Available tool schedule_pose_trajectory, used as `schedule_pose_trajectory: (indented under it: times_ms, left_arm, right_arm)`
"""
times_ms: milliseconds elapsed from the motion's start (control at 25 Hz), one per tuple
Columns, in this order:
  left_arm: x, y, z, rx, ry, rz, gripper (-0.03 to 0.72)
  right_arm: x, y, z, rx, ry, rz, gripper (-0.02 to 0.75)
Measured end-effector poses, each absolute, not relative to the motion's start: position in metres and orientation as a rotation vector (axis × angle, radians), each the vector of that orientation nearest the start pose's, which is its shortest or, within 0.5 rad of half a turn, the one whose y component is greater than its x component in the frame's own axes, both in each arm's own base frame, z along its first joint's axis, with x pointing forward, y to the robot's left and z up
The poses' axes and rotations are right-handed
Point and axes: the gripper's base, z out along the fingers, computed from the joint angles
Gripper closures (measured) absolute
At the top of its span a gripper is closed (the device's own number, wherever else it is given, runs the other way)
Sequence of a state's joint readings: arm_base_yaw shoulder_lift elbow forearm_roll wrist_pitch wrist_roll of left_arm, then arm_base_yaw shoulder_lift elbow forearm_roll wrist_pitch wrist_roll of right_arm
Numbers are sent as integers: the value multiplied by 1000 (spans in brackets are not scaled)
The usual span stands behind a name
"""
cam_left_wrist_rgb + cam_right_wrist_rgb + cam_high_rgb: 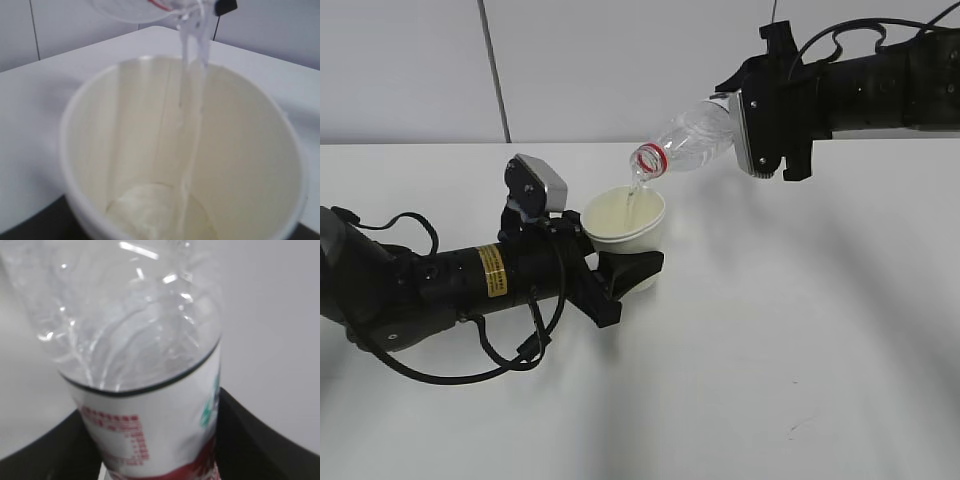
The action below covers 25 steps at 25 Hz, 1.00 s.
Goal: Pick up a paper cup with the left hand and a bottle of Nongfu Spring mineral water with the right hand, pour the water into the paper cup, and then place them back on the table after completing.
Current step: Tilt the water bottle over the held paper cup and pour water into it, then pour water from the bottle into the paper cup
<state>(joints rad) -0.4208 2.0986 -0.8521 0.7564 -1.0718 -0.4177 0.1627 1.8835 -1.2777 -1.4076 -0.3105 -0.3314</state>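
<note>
My left gripper (630,268) is shut on the white paper cup (625,225), holding it upright just above the table (770,350). My right gripper (760,125) is shut on the clear water bottle (690,140), tilted with its red-ringed mouth over the cup. A thin stream of water (636,195) falls into the cup. In the left wrist view the cup (240,150) fills the frame, the stream (192,100) runs down its inner wall and a little water (155,210) lies at the bottom. The right wrist view shows the bottle (135,325) and its white and red label (150,425) between black fingers (250,435).
The white tabletop spreads around both arms, with faint dark scuffs (790,425) near the front right. A grey wall with a vertical seam (495,70) stands behind. The left arm's cable (510,355) loops on the table below the arm.
</note>
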Motion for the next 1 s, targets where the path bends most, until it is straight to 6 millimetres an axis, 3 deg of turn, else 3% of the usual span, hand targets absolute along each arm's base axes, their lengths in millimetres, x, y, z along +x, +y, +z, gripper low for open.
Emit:
schedule_pose_trajectory:
  times_ms: [1000]
  left_arm:
    - [312, -200, 109, 841, 1641, -872, 278]
  right_arm:
    - [420, 97, 236, -1802, 1045, -680, 300]
